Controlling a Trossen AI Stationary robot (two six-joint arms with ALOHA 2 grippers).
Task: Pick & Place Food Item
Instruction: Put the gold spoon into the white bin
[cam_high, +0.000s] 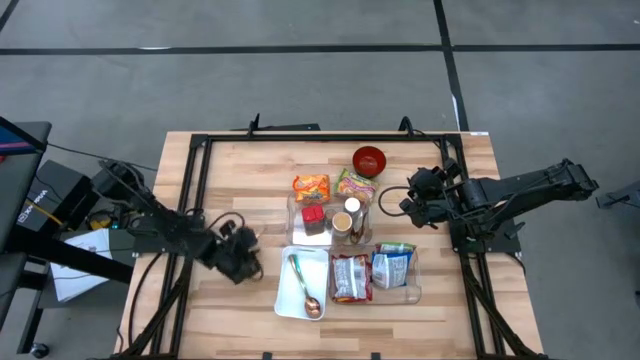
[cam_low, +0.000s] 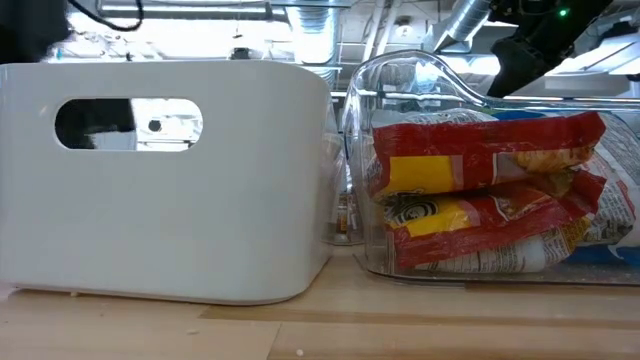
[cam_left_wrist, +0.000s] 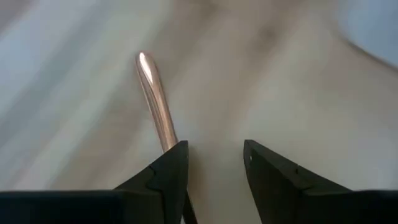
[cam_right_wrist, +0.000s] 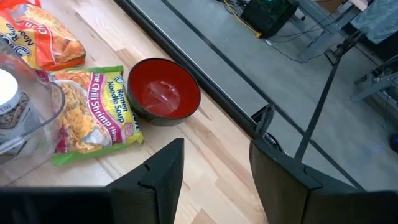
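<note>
Copper-coloured metal showed in the left wrist view: a slim rod-like handle (cam_left_wrist: 155, 99) ran up from between the left gripper's (cam_left_wrist: 214, 162) dark fingers, lying against the inside of one finger (cam_left_wrist: 171, 171), while a plain gap stood between it and the other. Whether the fingers truly pinched the handle could not be told. From above, the left gripper (cam_high: 240, 255) sat low over the bare wood of the table (cam_high: 230, 170), just beside the white tray (cam_high: 285, 300).

In that tray lay a spoon (cam_high: 305, 290) with a greenish handle and a coppery bowl (its bowl end toward the table's near edge). Next to the tray stood a clear bin (cam_high: 412, 290) holding a red snack packet (cam_high: 350, 278) and a blue-and-white packet (cam_high: 392, 265). Behind these, another clear container (cam_high: 295, 215) held a red box (cam_high: 314, 216) and a jar with a pale lid (cam_high: 345, 222).

The right gripper (cam_high: 412, 195) hovered near the far right of the spread, its fingers (cam_right_wrist: 161, 171) spread apart with nothing between them. Ahead of it the right wrist view showed a red bowl (cam_right_wrist: 163, 92) on the wood and, touching the bowl's side, a green chili shrimp ramen packet (cam_right_wrist: 93, 112); an orange noodle packet (cam_right_wrist: 43, 37) lay just beyond.

In the low view the white tray's wall (cam_low: 160, 170) and the clear bin with its red packet (cam_low: 480, 190) filled the foreground.
</note>
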